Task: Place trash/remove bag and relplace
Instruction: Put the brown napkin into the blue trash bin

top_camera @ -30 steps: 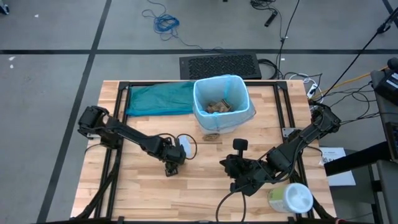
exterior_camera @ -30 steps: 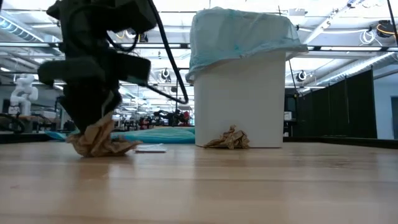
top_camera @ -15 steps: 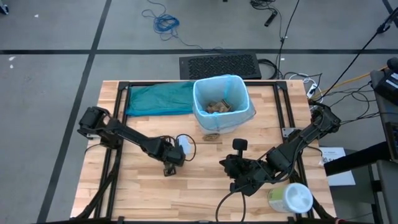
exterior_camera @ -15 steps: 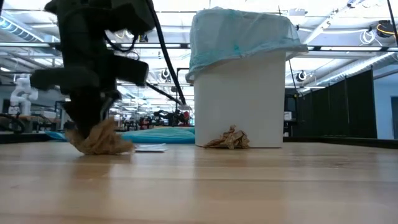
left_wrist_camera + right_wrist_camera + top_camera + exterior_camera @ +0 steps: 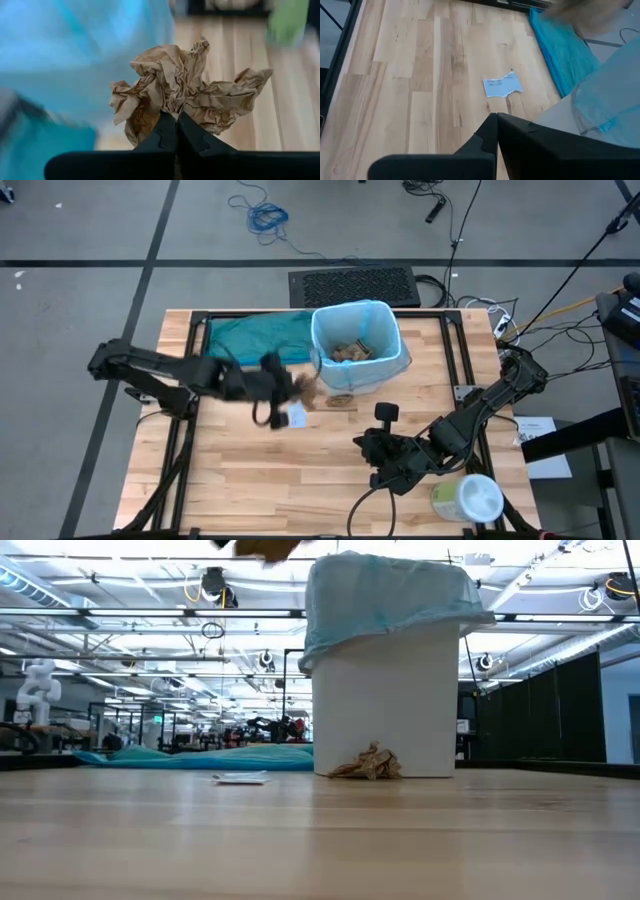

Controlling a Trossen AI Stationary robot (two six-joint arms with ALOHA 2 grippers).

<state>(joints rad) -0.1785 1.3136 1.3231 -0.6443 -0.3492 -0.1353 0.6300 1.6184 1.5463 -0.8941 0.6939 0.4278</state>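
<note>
Left wrist view shows the left pincer point(image 5: 176, 125) closed tight on a crumpled brown paper wad point(image 5: 185, 95), held in the air just beside the white bin point(image 5: 357, 348) with its light-blue bag point(image 5: 388, 315), near the far edge of the surface point(image 5: 300, 480). The right pincer point(image 5: 496, 125) rests closed and empty over the middle of the table. I think the wad could hit the rim and fall outside, because another wad point(image 5: 367, 762) lies there already.
</note>
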